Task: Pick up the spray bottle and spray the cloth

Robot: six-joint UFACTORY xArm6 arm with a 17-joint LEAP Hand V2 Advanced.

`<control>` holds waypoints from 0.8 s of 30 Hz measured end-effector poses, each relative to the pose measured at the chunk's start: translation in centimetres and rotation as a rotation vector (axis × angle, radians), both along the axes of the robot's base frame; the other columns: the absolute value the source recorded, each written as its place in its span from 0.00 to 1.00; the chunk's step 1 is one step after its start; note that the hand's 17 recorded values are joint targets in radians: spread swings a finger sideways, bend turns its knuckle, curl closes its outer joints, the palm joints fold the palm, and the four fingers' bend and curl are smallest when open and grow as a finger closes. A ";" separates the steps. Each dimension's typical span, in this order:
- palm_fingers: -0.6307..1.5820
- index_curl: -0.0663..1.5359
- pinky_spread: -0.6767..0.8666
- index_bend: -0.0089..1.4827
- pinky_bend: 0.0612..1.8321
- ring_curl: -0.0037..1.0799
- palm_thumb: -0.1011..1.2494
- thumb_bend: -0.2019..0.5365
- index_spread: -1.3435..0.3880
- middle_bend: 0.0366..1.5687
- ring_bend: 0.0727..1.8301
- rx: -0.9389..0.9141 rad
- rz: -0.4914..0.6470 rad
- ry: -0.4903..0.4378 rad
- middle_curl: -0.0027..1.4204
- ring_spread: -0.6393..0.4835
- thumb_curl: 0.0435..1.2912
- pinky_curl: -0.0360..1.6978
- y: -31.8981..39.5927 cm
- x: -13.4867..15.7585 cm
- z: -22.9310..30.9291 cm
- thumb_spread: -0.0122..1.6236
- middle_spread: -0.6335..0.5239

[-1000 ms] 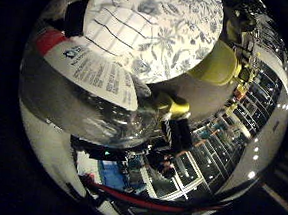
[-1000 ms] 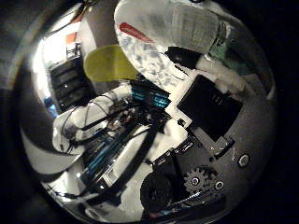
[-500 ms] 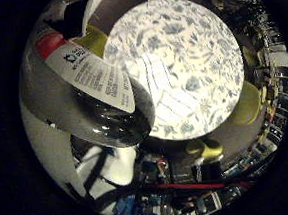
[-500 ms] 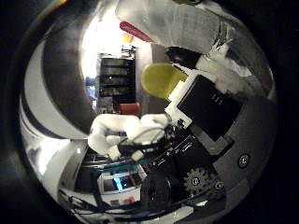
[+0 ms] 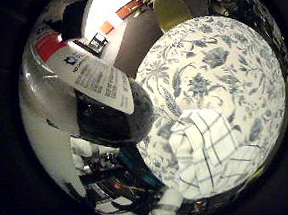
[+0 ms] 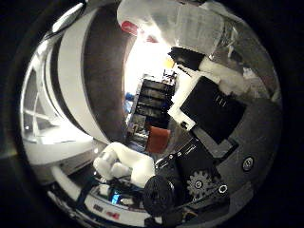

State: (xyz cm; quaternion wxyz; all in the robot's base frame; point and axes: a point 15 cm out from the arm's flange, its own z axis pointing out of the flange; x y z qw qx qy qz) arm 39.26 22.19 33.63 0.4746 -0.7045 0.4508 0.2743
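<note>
Already lifted and clamped close against the palm by the curled white and black hand [image 6: 209, 118], clear plastic spray bottle with printed label [image 5: 98, 81]; below, white checked cloth [image 5: 205, 152] on blue-flowered tablecloth [image 5: 222, 68], spraying probably not yet done.

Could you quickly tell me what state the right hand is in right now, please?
Right hand: shut on the spray bottle, held close against the palm above the checked cloth.
</note>
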 end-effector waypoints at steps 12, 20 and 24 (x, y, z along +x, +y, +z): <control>0.84 0.46 0.30 0.77 0.53 0.52 0.91 0.26 0.67 0.84 0.78 0.069 -0.008 -0.053 0.39 0.44 0.56 0.74 1.2 1.2 -6.7 0.60 0.49; 0.84 0.46 0.29 0.77 0.53 0.52 0.87 0.24 0.67 0.84 0.78 0.061 0.014 -0.040 0.39 0.44 0.56 0.73 1.3 1.4 -9.4 0.60 0.49; 0.83 0.45 0.29 0.75 0.52 0.51 0.83 0.24 0.68 0.84 0.77 0.057 0.018 -0.034 0.39 0.44 0.55 0.71 1.3 1.4 -9.8 0.59 0.50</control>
